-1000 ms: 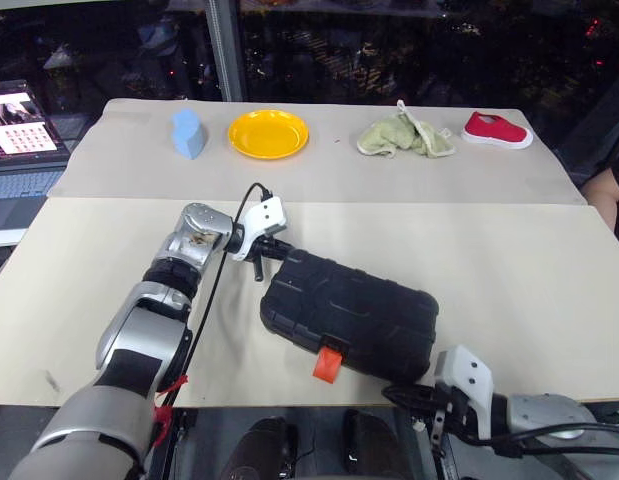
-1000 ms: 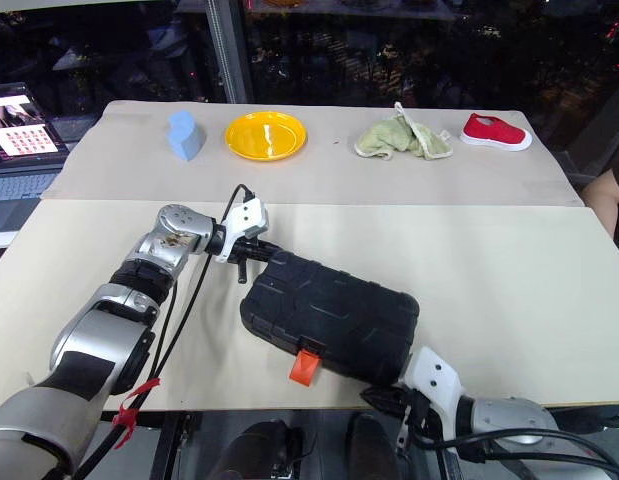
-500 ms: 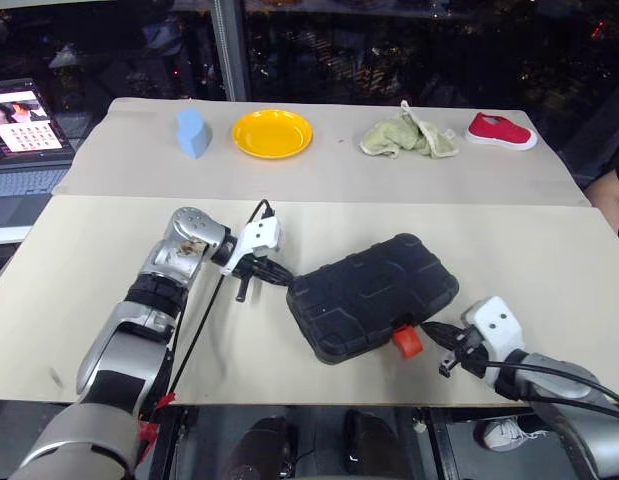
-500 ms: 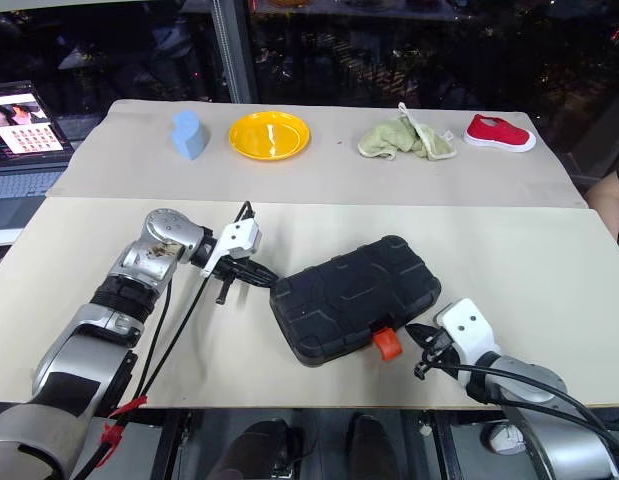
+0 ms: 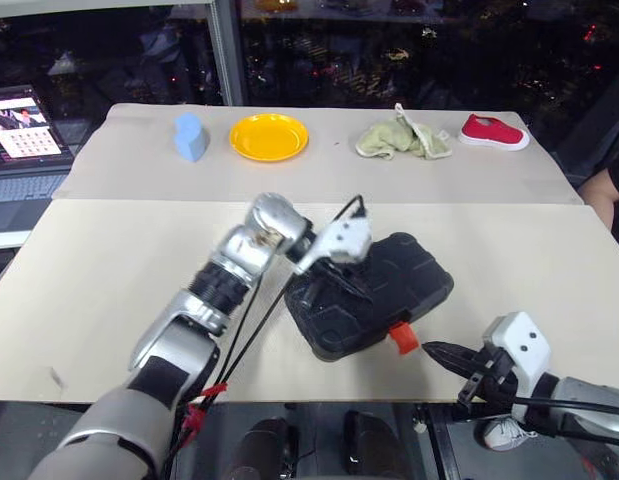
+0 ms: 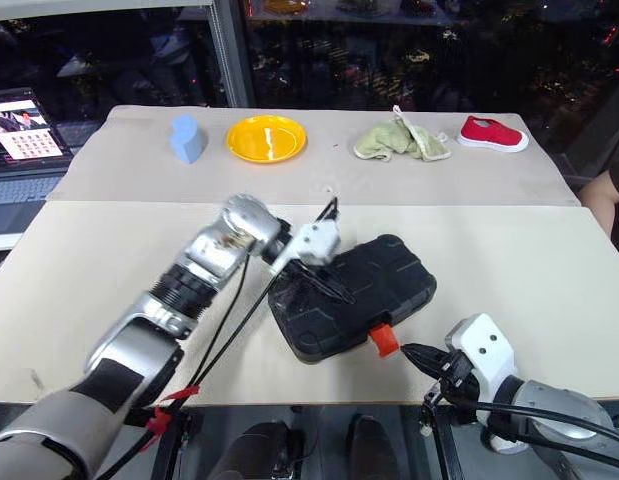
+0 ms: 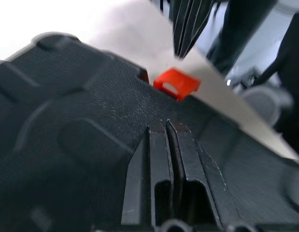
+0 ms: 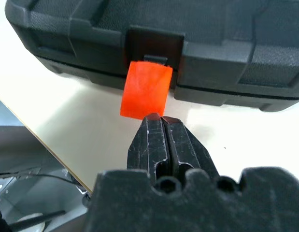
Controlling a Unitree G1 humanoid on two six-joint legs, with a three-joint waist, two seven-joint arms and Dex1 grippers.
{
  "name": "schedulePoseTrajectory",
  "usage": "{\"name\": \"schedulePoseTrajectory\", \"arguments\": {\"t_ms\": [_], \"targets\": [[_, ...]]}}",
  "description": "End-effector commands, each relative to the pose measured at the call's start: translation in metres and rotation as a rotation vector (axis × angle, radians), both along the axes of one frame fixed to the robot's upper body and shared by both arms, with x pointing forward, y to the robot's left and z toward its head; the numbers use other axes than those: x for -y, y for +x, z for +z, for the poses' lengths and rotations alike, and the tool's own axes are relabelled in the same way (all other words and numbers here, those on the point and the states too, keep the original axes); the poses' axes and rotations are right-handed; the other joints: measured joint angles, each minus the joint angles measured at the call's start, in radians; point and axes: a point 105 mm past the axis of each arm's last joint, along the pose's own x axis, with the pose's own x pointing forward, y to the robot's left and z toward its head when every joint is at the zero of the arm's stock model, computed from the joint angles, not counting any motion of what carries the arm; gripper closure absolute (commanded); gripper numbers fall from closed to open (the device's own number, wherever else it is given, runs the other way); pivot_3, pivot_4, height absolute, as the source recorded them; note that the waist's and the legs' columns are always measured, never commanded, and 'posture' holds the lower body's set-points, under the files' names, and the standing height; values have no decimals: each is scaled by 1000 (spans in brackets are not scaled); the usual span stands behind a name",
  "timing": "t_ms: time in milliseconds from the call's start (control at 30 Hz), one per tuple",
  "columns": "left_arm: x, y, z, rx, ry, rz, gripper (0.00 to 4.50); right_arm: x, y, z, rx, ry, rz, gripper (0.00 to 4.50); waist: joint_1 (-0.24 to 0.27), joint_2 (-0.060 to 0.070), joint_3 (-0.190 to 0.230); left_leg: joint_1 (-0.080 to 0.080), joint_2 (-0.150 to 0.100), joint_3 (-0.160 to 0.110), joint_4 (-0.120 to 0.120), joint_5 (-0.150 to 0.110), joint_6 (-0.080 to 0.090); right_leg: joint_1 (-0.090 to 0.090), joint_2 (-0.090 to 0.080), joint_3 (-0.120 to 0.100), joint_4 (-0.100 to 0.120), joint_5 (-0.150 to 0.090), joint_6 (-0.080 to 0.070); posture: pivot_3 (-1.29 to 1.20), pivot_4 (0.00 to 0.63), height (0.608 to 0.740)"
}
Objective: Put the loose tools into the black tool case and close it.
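Observation:
The black tool case (image 5: 389,285) lies closed near the table's front edge, with its orange latch tab (image 5: 402,337) sticking out toward me. My left gripper (image 5: 351,288) is shut and reaches across the lid, its tips on or just above the black surface (image 7: 81,145). My right gripper (image 5: 430,349) is shut and empty. It hovers at the table's front edge, with its tips just short of the latch tab (image 8: 144,89). The loose tools are out of view.
Along the far side of the table sit a blue block (image 5: 190,135), a yellow plate (image 5: 269,136), a green cloth (image 5: 403,137) and a red shoe (image 5: 494,131). A lit laptop (image 5: 19,125) stands off the table's left.
The case has swung round and slid right, so its latch now points toward my right gripper. My left gripper moved right, from the case's left end to over the lid. My right gripper rose slightly.

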Motion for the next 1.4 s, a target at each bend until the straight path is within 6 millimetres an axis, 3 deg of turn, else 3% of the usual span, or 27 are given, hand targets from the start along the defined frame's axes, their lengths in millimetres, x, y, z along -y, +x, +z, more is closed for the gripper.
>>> {"name": "schedulePoseTrajectory", "arguments": {"t_ms": [33,233,300,467,900,1100,1267,1400], "targets": [[-4,4,-22,81,77,-4,4328,-11,3,10,52,20,10,4500,2,0,0,1,0,0,0,-1,2,0,0,0,0,0,0,0,150,740],[-8,8,-25,73,75,13,4328,-18,17,-4,45,7,-18,4500,1,0,0,11,0,-1,0,-3,5,12,0,-1,-2,-1,1,0,150,740],[-6,8,-21,65,60,20,4328,-21,17,-13,19,-6,-4,4500,2,0,0,12,0,-1,0,-4,6,13,-1,-1,-2,-5,8,0,150,740],[-5,9,-17,69,48,28,4328,-24,18,-29,-27,-29,-2,4500,1,1,-1,13,0,-1,0,-3,6,13,0,-1,-1,-5,7,0,150,740],[-3,9,-15,77,39,29,4328,-26,33,-43,-19,-24,-50,4500,2,1,-1,13,0,-1,0,-3,5,12,0,-1,-1,-3,4,0,150,740],[1,7,-14,78,31,18,4328,-27,52,-20,115,40,-122,4500,-19,0,-1,14,0,-1,0,-3,5,14,0,-1,-1,-5,7,0,150,740],[3,6,-18,79,34,11,4328,-32,47,7,186,80,-95,4500,-23,1,0,13,0,0,0,-2,4,12,0,0,-1,-5,8,0,150,740],[3,6,-24,94,46,8,4328,-37,42,14,192,81,-67,4500,-24,1,0,12,0,0,-1,-2,4,10,1,0,-1,-1,2,0,150,740]]}}
